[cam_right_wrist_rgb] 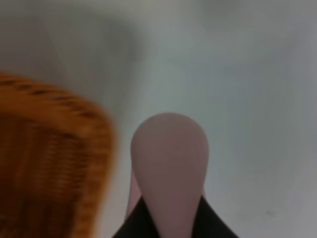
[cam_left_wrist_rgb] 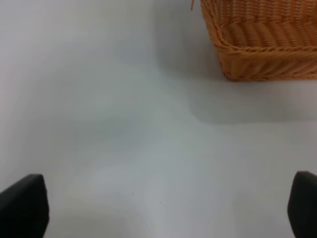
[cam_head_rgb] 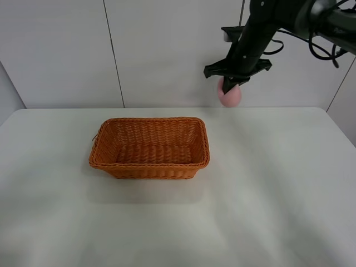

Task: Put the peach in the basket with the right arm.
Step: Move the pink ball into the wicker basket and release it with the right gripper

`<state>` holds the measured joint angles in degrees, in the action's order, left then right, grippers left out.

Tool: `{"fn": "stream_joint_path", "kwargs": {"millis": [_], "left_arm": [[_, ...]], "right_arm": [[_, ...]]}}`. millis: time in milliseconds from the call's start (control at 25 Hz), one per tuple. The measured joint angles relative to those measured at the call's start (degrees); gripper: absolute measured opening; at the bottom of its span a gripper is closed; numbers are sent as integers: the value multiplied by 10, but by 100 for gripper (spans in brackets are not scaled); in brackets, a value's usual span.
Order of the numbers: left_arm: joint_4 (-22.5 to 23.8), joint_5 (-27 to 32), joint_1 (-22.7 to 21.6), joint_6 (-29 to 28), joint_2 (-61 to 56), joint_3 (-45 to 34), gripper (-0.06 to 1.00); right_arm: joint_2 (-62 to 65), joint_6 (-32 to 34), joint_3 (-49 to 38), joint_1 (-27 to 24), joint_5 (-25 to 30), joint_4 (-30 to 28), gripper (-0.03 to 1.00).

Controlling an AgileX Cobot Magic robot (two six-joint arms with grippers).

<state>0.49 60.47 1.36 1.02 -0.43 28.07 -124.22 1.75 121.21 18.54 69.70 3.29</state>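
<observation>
In the right end effector [cam_head_rgb: 228, 87] sits the peach [cam_head_rgb: 230, 96].

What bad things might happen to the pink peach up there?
1. The peach hangs high in the right gripper, beside the basket, not over it. Let go now, it would probably hit the table and might roll away.
2. The gripper seems to pinch only one end of the smooth, round fruit, so it might slip out early.

You have a plain pale pink peach [cam_head_rgb: 231, 99], an orange-brown basket [cam_head_rgb: 150, 168] with a tight woven wicker pattern, a black right arm [cam_head_rgb: 254, 39], and a plain white table [cam_head_rgb: 278, 194].
</observation>
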Motion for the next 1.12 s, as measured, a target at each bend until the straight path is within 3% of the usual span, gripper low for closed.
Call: {"fn": "stream_joint_path", "kwargs": {"millis": [280, 560, 960, 1040, 1120], "left_arm": [[0, 0, 0, 0, 0, 0, 99], [0, 0, 0, 0, 0, 0, 99], [0, 0, 0, 0, 0, 0, 99], [0, 0, 0, 0, 0, 0, 99], [0, 0, 0, 0, 0, 0, 99]], "right_arm": [[-1, -1, 0, 118, -33, 0, 0], [-26, -1, 0, 201, -67, -6, 0], [-148, -1, 0, 211, -168, -25, 0], [-154, -1, 0, 211, -169, -24, 4], [-154, -1, 0, 211, -169, -22, 17]]}}
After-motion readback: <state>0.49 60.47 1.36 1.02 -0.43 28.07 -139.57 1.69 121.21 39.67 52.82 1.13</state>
